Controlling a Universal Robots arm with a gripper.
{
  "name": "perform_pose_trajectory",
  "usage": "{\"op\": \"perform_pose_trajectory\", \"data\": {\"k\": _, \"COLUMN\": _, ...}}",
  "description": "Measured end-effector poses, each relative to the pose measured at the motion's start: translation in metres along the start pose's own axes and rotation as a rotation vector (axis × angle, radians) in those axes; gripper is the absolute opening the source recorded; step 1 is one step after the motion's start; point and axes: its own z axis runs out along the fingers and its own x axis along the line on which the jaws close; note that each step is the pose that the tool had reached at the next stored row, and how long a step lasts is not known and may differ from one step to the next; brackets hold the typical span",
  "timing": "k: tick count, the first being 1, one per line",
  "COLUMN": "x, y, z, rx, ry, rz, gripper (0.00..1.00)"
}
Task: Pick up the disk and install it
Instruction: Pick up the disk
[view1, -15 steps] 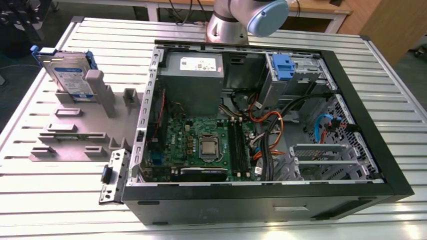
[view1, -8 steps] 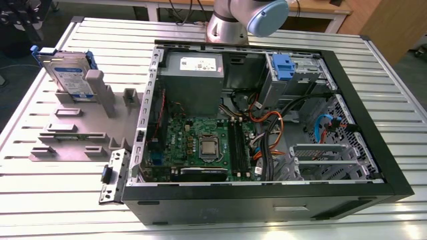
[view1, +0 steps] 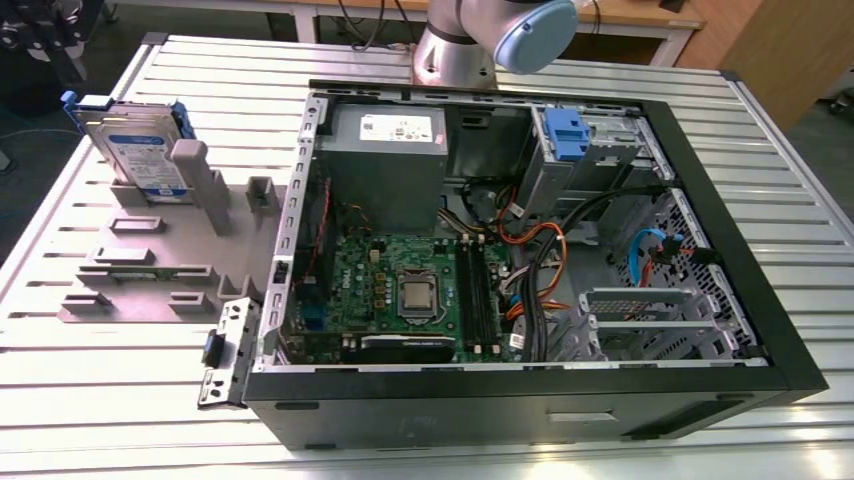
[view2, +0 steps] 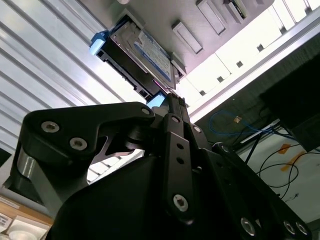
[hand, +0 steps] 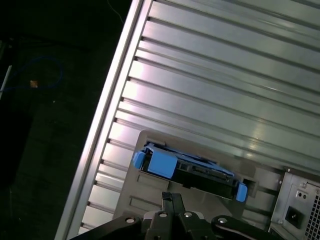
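on grey stand, disk upright, blue-white label unreadable; claw clenched, empty, near it.

Disk top apparently clear; grey post flanks it.

Exterior view high over table; both wrist views toward disk.

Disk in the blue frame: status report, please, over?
Black gripper close to silver hard drive in blue plastic frame. Drive upright in grey plastic stand, not yet installed. Nothing between them.
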Motion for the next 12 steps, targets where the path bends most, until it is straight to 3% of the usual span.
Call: {"op": "perform_pose_trajectory", "data": {"k": 12, "x": 0.0001, "y": 0.0, "z": 0.0, "rx": 0.0, "ry": 0.0024, "rz": -0.054, "gripper": 0.11}}
